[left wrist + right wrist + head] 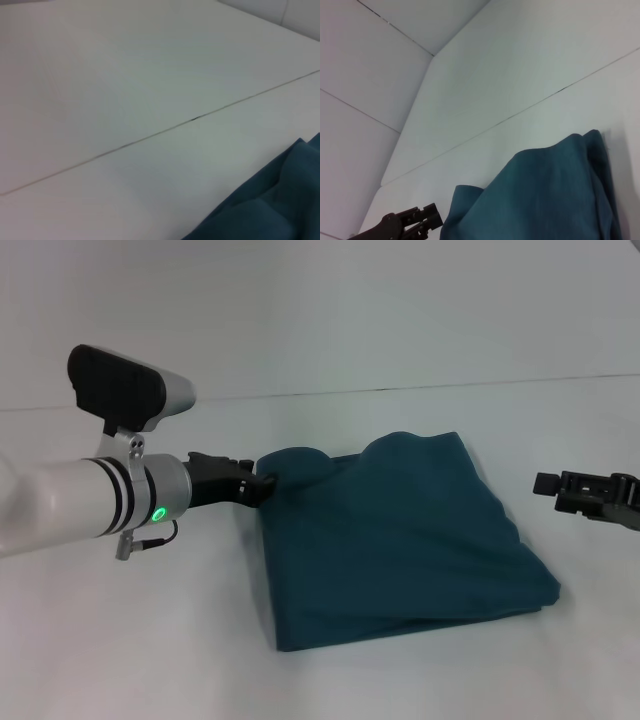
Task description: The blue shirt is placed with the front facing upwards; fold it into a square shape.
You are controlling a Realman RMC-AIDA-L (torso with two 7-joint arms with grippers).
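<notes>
The blue shirt [395,535] lies folded into a rough square in the middle of the white table, plain teal side up, with no lettering showing. Its far edge is bumpy and slightly raised. My left gripper [264,484] reaches in from the left and is part open at the shirt's far left corner; the right wrist view shows this gripper [439,221] meeting the edge of the shirt [545,200]. My right gripper [542,483] hovers off to the right, apart from the cloth. A strip of the shirt [270,205] shows in the left wrist view.
The white table [150,640] meets a white back wall [400,310] along a seam behind the shirt. Bare tabletop surrounds the shirt on the near, left and right sides.
</notes>
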